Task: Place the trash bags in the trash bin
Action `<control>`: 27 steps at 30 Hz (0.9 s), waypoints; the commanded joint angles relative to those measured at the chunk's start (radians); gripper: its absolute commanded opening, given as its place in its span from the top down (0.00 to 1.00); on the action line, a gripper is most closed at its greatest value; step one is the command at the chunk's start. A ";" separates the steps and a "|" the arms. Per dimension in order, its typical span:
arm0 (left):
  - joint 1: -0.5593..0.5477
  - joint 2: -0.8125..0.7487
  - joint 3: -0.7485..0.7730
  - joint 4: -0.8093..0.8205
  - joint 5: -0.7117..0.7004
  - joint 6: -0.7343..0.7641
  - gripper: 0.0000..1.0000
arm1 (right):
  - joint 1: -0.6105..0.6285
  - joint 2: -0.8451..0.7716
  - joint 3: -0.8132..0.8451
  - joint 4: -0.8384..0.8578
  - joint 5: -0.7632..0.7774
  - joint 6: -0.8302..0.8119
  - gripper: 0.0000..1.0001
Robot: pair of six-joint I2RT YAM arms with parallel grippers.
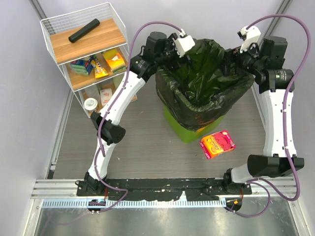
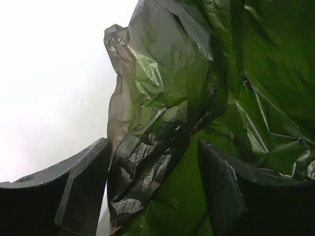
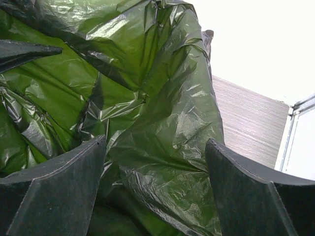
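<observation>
1. trash bags [image 2: 162,142] film is seen bunched in the gap of the left hand [image 2: 153,157], whose fingers [image 2: 83,196] are spread on either side of a crumpled fold; no pinch is shown.
2. the right hand [image 3: 156,152] is likewise spread, with a bulge of film between its fingers and nothing clamped.
3. outward, the bag is draped over the trash bin [image 1: 189,132], with its mouth open and its skirt hanging down the outside; only the bin's lower front is visible, standing on the table [image 1: 142,147].
4. the lining step is judged to be in hand, with the far rim approached from both sides. a firm pinch on each fold and a downward tuck over the rim would be called for next.
5. the finger gaps are shown only by the wrist views; the pink packet [image 1: 217,143] beside the bin and the wire shelf [image 1: 88,49] with a rolled black cylinder [image 1: 83,30] are shown only from the top.
</observation>
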 commanded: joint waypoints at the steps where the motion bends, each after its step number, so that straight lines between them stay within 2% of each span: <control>1: 0.008 -0.042 0.009 -0.063 0.037 -0.045 0.28 | -0.004 0.006 0.060 -0.009 -0.027 -0.011 0.15; 7: 0.003 -0.066 -0.014 -0.114 0.043 -0.070 0.38 | -0.004 0.049 0.125 -0.079 -0.107 -0.075 0.16; 11: 0.003 -0.088 -0.040 -0.135 0.040 -0.083 0.44 | -0.002 0.121 0.250 -0.243 -0.214 -0.181 0.17; 15: -0.003 -0.106 -0.054 -0.157 0.042 -0.096 0.58 | -0.002 0.195 0.366 -0.389 -0.263 -0.316 0.17; 16: -0.007 -0.114 -0.064 -0.157 0.035 -0.093 0.64 | -0.001 0.200 0.386 -0.401 -0.266 -0.346 0.17; 17: -0.010 -0.118 -0.070 -0.157 0.020 -0.091 0.72 | -0.001 0.213 0.392 -0.418 -0.274 -0.356 0.17; 21: -0.023 -0.117 -0.075 -0.169 -0.020 -0.082 0.82 | 0.007 0.223 0.386 -0.459 -0.306 -0.411 0.18; 24: -0.035 -0.117 -0.074 -0.186 -0.055 -0.085 0.97 | 0.021 0.217 0.370 -0.507 -0.331 -0.494 0.18; 25: -0.040 -0.120 -0.072 -0.192 -0.061 -0.083 1.00 | 0.034 0.216 0.360 -0.527 -0.329 -0.509 0.18; 27: -0.049 -0.124 -0.074 -0.206 -0.087 -0.086 1.00 | 0.050 0.212 0.354 -0.542 -0.332 -0.566 0.18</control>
